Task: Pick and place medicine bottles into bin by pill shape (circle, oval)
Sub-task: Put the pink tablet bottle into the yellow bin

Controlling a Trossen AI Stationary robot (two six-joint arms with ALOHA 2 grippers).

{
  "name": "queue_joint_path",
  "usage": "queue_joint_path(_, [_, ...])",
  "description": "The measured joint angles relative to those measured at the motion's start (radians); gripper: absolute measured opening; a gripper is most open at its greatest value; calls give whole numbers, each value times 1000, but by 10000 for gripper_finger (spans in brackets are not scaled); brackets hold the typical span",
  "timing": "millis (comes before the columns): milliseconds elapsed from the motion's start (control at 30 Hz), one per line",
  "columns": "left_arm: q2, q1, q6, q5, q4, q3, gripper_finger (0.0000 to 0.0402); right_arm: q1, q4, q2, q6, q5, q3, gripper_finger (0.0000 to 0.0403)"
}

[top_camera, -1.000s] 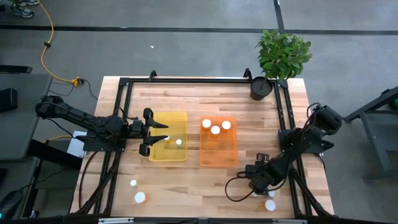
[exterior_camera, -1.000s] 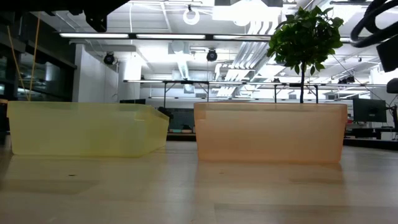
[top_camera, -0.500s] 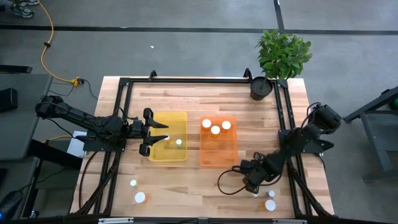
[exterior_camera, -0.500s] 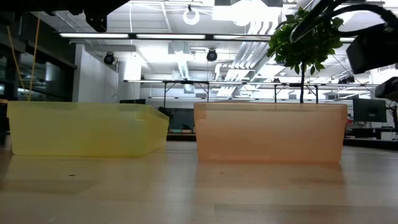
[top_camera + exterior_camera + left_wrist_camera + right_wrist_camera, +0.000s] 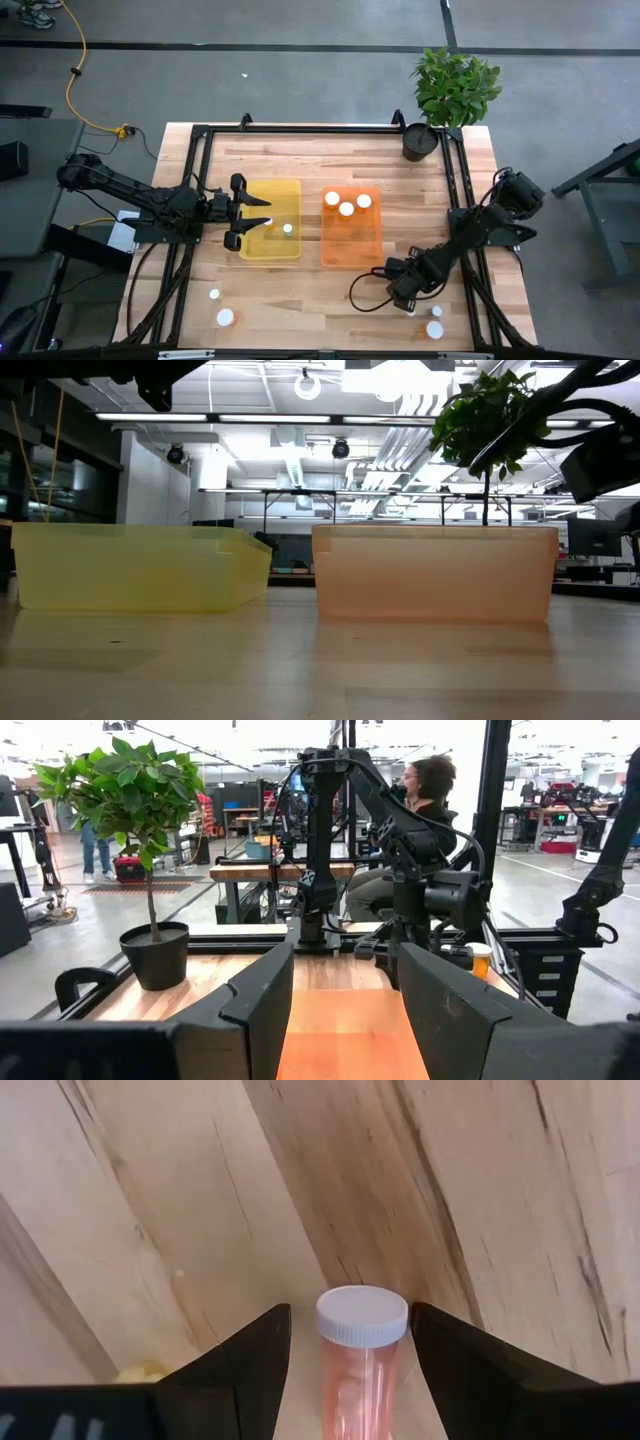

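The high view looks straight down on the whole pale wooden table [image 5: 300, 165]. The low view sits at tabletop height, close to the translucent yellow plastic bin [image 5: 135, 567] and translucent orange plastic bin [image 5: 435, 573], both shared with the high view.

No readable text — none anywhere.

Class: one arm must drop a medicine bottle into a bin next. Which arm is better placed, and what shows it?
The right. Its claw is open around a white-capped medicine bottle near the orange bin. The left claw is open and empty at the yellow bin.
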Motion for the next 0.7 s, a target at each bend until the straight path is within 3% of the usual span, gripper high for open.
queue_joint_path(567, [0,0,0,0,0,0,169,-35,6,-14,78,-6,-5,203])
queue_joint_path(700, [0,0,0,0,0,0,169,-36,3,-14,76,-3,-5,181])
